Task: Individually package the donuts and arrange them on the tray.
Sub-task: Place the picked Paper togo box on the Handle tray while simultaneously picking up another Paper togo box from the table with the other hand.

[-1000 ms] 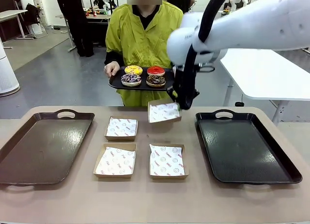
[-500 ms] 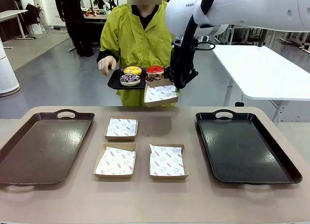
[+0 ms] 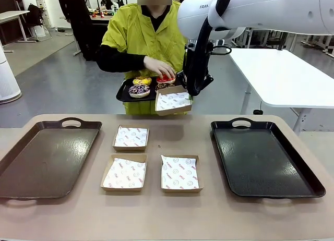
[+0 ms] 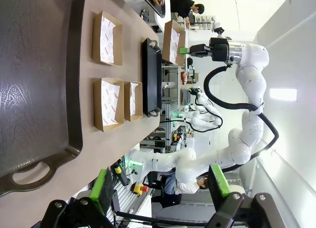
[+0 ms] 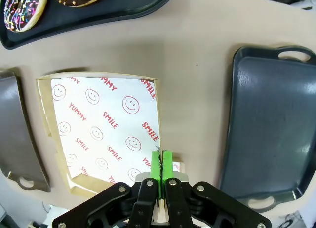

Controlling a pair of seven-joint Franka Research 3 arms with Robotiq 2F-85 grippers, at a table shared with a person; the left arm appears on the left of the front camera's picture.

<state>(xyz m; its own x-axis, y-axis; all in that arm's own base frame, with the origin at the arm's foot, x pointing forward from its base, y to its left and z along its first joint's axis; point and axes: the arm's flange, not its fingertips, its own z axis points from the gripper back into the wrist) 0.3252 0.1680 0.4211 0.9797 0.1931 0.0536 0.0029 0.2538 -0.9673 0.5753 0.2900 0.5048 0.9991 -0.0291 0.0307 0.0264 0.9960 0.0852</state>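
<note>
A person across the table holds a small black tray [image 3: 125, 95] carrying the donuts. Their hand rests on the glossy red donut [image 3: 166, 78]. Beside it lie the yellow-iced donut [image 3: 141, 81], the dark donut with white-purple sprinkles [image 3: 139, 89] and the chocolate donut [image 3: 165, 86], which is partly hidden. My right gripper [image 3: 191, 94] is shut on the edge of a paper-lined cardboard box [image 3: 174, 101], held in the air against the small tray. In the right wrist view the right gripper [image 5: 161, 161] pinches the box [image 5: 103, 139] rim. My left gripper [image 4: 159, 188] stands open, with nothing between its fingers.
Three more paper-lined boxes [image 3: 131, 137] [image 3: 124, 173] [image 3: 179, 173] sit mid-table. A large brown tray [image 3: 47, 157] lies at the left and a large black tray [image 3: 263, 157] at the right. A white table stands behind at the right.
My right gripper lifted the box higher in the air, up beside the small tray, then held still. The person's hand moved from the tray's left edge onto the red donut.
</note>
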